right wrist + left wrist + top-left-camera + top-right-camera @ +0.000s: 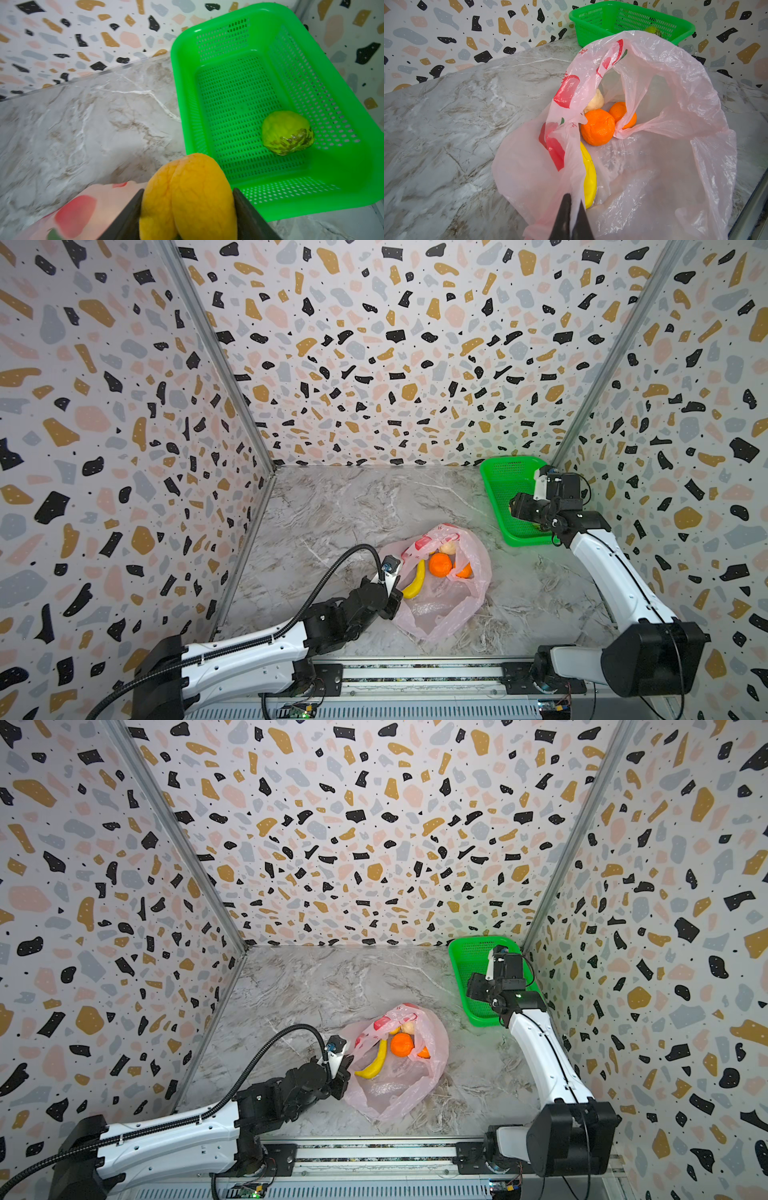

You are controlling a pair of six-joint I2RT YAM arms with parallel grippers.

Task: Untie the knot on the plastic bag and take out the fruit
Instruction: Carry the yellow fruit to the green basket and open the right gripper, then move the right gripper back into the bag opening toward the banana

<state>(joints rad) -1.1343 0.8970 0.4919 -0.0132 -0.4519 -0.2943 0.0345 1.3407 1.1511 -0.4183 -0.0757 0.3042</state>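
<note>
Pinching the flimsy, likely slippery plastic bag [675,93] by its rim on the surface [446,124], the left fingers [564,214] are clamped together, while the right fingers [247,209] clasp a peach [187,197] by the basket [182,83].

There are one bag [440,610], one basket [494,477], two oranges [598,127], one banana [415,581], one beige lump [595,101], one green ball [286,132] and one peach [187,197].
</note>
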